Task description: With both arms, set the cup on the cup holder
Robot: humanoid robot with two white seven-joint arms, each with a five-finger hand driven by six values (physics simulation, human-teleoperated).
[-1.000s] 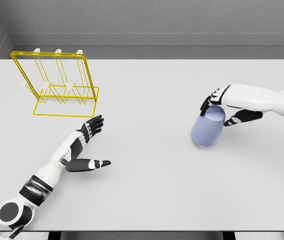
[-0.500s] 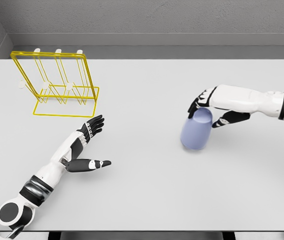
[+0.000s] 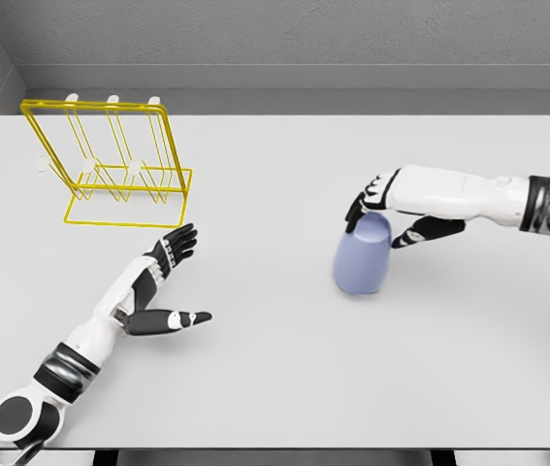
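Observation:
A pale blue cup [image 3: 362,255] hangs upside down just above the table right of centre, with my right hand [image 3: 383,216] shut on its upper end. A yellow wire cup holder [image 3: 110,165] with white-tipped pegs stands at the far left of the table. My left hand [image 3: 176,277] lies open on the table below the holder, fingers spread towards the middle, holding nothing. A wide stretch of table separates the cup from the left hand.
The grey table [image 3: 275,388] runs to a wall at the back. Its front edge lies near the bottom of the view.
My right hand has carried the cup leftwards, towards the middle of the table, and the cup has turned closer to upright. The left hand has barely shifted.

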